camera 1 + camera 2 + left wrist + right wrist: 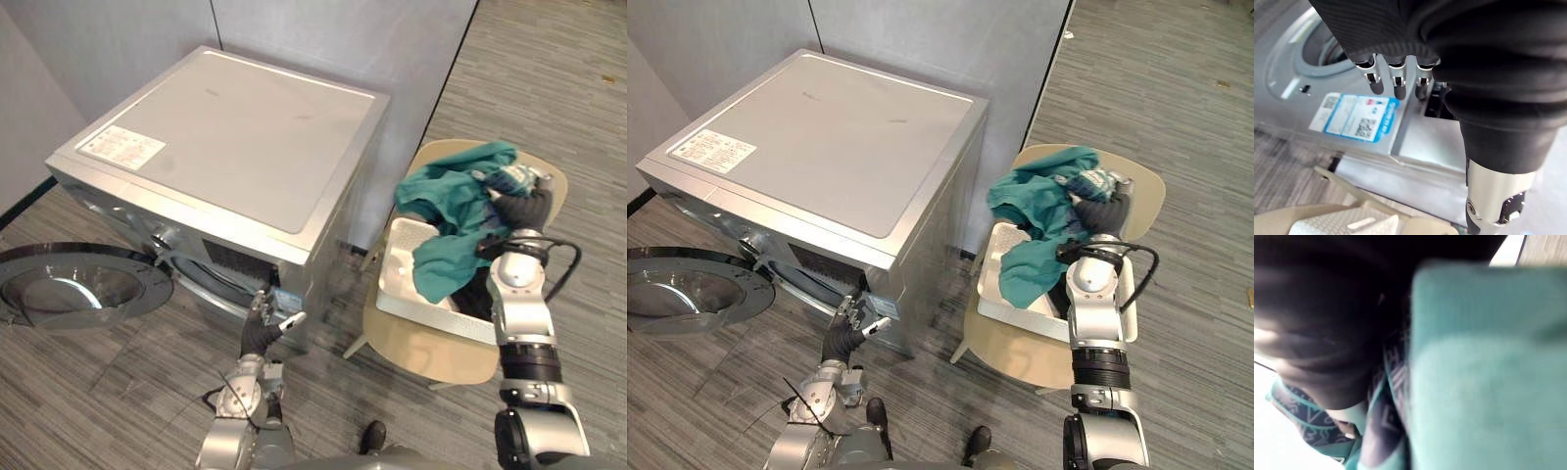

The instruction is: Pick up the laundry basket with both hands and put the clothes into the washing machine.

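No word or number can be read. The washing machine [235, 147] carries a white label [121, 147] on its top, at the front corner on the robot's left; its rows of print are too small to make out. On the machine's front, beside the door opening, sits a blue-edged sticker [1354, 116] with square scan codes [1365, 128] and small, illegible lines of print.

Teal clothes [453, 211] spill over the white laundry basket [404, 266] beside the silver washing machine [225, 147] (door swung open).
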Motion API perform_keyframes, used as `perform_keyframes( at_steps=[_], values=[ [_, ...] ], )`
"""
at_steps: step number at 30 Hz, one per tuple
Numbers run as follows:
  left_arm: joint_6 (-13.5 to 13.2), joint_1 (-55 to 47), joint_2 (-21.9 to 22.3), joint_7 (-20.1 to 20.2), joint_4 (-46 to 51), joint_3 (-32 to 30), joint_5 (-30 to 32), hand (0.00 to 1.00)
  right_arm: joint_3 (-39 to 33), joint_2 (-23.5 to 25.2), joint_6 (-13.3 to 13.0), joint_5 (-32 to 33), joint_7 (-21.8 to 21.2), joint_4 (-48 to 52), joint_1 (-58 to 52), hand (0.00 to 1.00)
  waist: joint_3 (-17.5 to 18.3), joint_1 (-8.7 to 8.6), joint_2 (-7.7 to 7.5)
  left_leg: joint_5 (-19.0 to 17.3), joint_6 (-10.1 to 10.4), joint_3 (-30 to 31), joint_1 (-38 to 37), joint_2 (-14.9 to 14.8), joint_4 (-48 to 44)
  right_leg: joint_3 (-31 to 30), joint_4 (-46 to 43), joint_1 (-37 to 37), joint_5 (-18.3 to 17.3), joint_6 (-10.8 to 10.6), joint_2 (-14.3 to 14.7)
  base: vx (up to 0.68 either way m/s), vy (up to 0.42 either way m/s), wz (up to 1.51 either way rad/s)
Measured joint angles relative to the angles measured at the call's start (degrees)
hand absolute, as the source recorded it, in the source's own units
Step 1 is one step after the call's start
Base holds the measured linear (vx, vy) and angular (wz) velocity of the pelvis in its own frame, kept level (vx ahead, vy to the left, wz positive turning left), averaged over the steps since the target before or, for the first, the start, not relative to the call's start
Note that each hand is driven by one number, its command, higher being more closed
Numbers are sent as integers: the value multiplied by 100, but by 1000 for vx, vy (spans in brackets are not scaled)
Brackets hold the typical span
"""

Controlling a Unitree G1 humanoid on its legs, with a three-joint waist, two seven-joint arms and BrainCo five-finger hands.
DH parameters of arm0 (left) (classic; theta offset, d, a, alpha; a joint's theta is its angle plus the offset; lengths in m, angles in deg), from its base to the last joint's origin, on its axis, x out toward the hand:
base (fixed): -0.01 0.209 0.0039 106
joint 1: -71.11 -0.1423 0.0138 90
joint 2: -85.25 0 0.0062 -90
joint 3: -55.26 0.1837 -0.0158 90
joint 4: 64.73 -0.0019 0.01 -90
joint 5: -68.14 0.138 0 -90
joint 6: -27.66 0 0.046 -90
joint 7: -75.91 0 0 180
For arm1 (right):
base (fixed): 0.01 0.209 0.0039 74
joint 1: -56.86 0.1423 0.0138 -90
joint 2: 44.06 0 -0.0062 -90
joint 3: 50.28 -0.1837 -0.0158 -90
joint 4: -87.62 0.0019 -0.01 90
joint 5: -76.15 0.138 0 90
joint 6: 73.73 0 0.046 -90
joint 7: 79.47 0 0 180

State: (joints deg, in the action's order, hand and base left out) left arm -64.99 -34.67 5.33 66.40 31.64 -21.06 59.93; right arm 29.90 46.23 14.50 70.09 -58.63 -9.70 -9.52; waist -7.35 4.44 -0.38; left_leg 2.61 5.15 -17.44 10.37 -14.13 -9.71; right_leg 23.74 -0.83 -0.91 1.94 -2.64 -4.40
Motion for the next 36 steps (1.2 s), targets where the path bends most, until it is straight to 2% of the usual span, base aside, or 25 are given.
perform_keyframes(
  at_steps=[3, 4, 5, 7, 8, 10, 16, 18, 20, 25, 29, 36],
  values=[
    [-46, 73, -293, -27, 573, 444, 313, 0, 201, -18, -140, 286, -226, 207, 76, 100, 3, 39, 106, -153, 24, -45, 69, -100, -245, -155, -4, -61, -38, 53, 38, -132, 42, -14],
    [-128, 441, -358, 97, 894, 852, 461, 0, 248, -27, -191, 378, -256, 322, 89, 100, 18, 35, 134, -155, 22, -48, 129, -101, -258, -239, -8, -123, -32, 60, 31, -128, 64, -2],
    [-304, 1033, -359, 257, 1078, 1287, 532, 0, 333, -27, -199, 439, -331, 484, 91, 100, 20, -28, 139, -155, 23, -41, 169, -77, -207, -354, -1, -177, -31, 59, 41, -132, 61, -3],
    [-513, 1923, -317, 486, 1127, 1736, 563, 0, 402, -7, -204, 531, -461, 795, 87, 100, 52, -103, 149, -150, 22, -49, 195, -48, -104, -476, 23, -252, -30, 56, 31, -91, 41, -21],
    [-548, 2314, -263, 625, 1115, 1870, 566, 0, 402, 33, -212, 586, -484, 1026, 88, 100, 75, -216, 169, -141, 23, -44, 197, 26, -26, -536, 110, -275, 7, 13, 22, -46, 44, -29],
    [-552, 2558, -177, 725, 980, 1918, 648, 0, 399, 103, -226, 621, -484, 1364, 87, 100, 110, -370, 221, -40, 5, -68, 194, 67, 75, -669, 177, -349, 76, -18, 11, -16, 32, -24],
    [-373, 3277, 34, 814, -405, 2019, 1116, 0, 368, 159, -268, 670, -479, 2030, 87, 100, 134, -604, 231, 329, -5, -219, 209, 215, 598, -847, 295, -699, 430, -49, 11, 31, -5, -21],
    [-327, 3456, 83, 790, -457, 2029, 1179, 0, 371, 174, -275, 715, -477, 2030, 89, 100, 135, -604, 233, 340, 1, -310, 188, 198, 657, -939, 307, -765, 497, 30, 41, 87, -15, -23],
    [-307, 3645, 219, 777, -543, 2038, 1178, 0, 368, 172, -275, 765, -473, 2036, 91, 100, 136, -661, 234, 337, 4, -384, 97, 200, 688, -1006, 304, -748, 522, 26, 54, 108, -9, -22],
    [-222, 4048, 363, 745, -822, 2038, 1152, 0, 406, 176, -274, 789, -501, 2199, 101, 100, 136, -673, 234, 322, 10, -551, -91, 229, 774, -1164, 301, -721, 527, 16, 63, 79, 7, -20],
    [-197, 4180, 409, 599, -965, 1990, 1191, 0, 481, 186, -277, 971, -720, 2246, 98, 100, 135, -684, 233, 270, 18, -652, -246, 229, 794, -1293, 302, -646, 513, -4, 66, 10, 16, -13],
    [-21, 4305, 610, 270, -1184, 1861, 1844, 0, 625, 234, -296, 1239, -975, 2649, -270, 100, 135, -690, 232, 304, 31, -663, -337, 302, 1038, -1276, 314, -652, 442, -100, 38, -24, 18, 0]
  ],
)
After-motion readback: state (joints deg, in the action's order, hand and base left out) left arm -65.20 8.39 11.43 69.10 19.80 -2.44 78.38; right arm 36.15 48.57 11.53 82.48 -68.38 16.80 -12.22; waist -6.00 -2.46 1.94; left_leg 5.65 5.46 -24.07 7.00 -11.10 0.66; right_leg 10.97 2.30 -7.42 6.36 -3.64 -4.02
